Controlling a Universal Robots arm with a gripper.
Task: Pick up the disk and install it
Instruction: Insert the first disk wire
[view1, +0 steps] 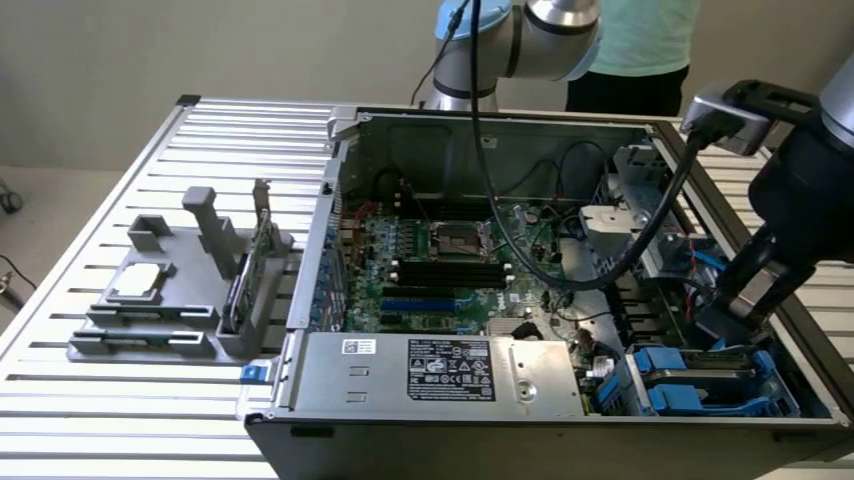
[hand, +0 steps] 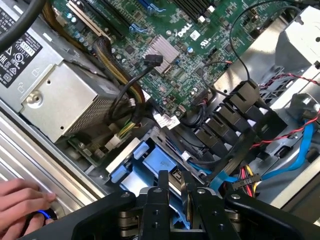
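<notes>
Claw (view1: 715, 338) low in the computer case (view1: 507, 118), pinched on the disk (view1: 714, 356).
We see the claw's fingers set narrow, one on each side of the disk. The disk sits among the blue holders (view1: 667, 385) in the case corner at the exterior view's right, near the big silver box (view1: 441, 370). From the wrist we look past the claw (hand: 175, 189) at the green board (hand: 170, 45) and a hand (hand: 20, 200) beside the case, well apart from the claw. The case stands on the bench (view1: 160, 180).
</notes>
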